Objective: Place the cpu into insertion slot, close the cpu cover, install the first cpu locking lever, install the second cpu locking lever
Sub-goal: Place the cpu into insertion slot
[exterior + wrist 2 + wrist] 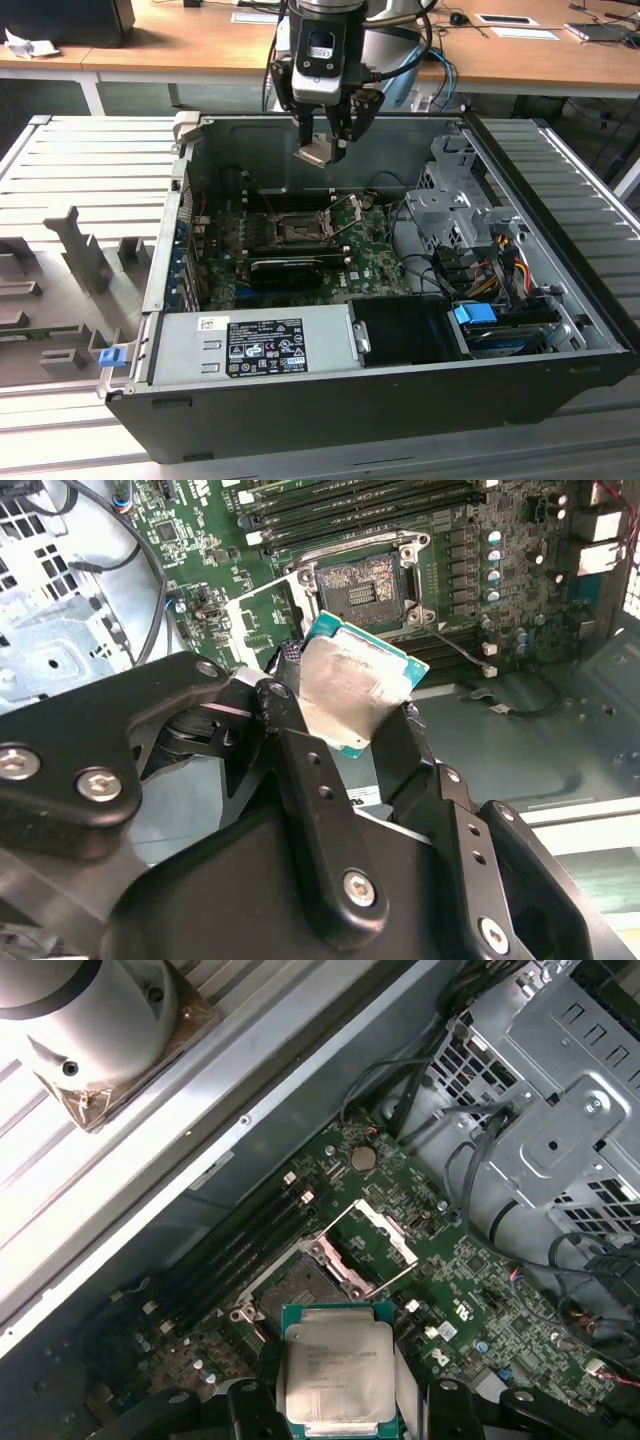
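The gripper [322, 150] is pinching the cpu [316, 153] by its edges, hanging above the insertion slot [300, 228] and apart from it. The cpu cover [375, 1245] is standing tilted open just beside the socket, with memory slots [245, 1245] and a long black card [285, 268] lying near. The open computer case [400, 400] is resting on a grey slatted table [80, 170], a wooden desk [150, 50] standing behind

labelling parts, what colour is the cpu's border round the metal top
Teal green, framing the cpu, best in the second wrist view.
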`<state>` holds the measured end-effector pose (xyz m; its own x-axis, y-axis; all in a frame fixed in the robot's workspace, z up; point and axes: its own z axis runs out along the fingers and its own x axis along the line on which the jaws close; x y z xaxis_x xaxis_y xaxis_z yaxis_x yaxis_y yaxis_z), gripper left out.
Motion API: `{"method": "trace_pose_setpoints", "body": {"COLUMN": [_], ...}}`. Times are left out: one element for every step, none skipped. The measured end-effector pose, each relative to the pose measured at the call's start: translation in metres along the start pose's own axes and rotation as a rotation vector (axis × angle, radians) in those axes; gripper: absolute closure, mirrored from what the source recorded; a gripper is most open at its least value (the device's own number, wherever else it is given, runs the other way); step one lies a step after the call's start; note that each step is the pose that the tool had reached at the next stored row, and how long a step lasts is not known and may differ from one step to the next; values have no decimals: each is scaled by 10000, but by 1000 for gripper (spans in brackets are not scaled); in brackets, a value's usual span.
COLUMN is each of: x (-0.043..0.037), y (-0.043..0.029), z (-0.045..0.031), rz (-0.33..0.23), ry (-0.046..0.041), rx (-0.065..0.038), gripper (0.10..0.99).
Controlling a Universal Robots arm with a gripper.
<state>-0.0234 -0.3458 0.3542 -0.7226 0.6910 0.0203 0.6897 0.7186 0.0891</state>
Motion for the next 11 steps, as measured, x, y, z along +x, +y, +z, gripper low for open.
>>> {"method": "trace_pose_setpoints", "body": {"x": [0, 0, 0, 0, 0, 0, 0, 0, 0, 0, -1], "y": [0, 0, 0, 0, -1, -1, -1, -2, -3, -4, -6], "z": [1, 2, 4, 5, 6, 8, 10, 18, 28, 44, 58], "rz": [182, 381, 644, 777, 876, 992, 1082, 1163, 1186, 1206, 1212], "ry": [-17, -35, -58, -69, -78, -89, -96, -104, -106, -108, -108], "rx": [-3, -7, -13, -16, -18, -21, -23, -22, -24, -24, -25], "gripper": [561, 561, 561, 561, 561, 561, 561, 561, 561, 561, 561]}}
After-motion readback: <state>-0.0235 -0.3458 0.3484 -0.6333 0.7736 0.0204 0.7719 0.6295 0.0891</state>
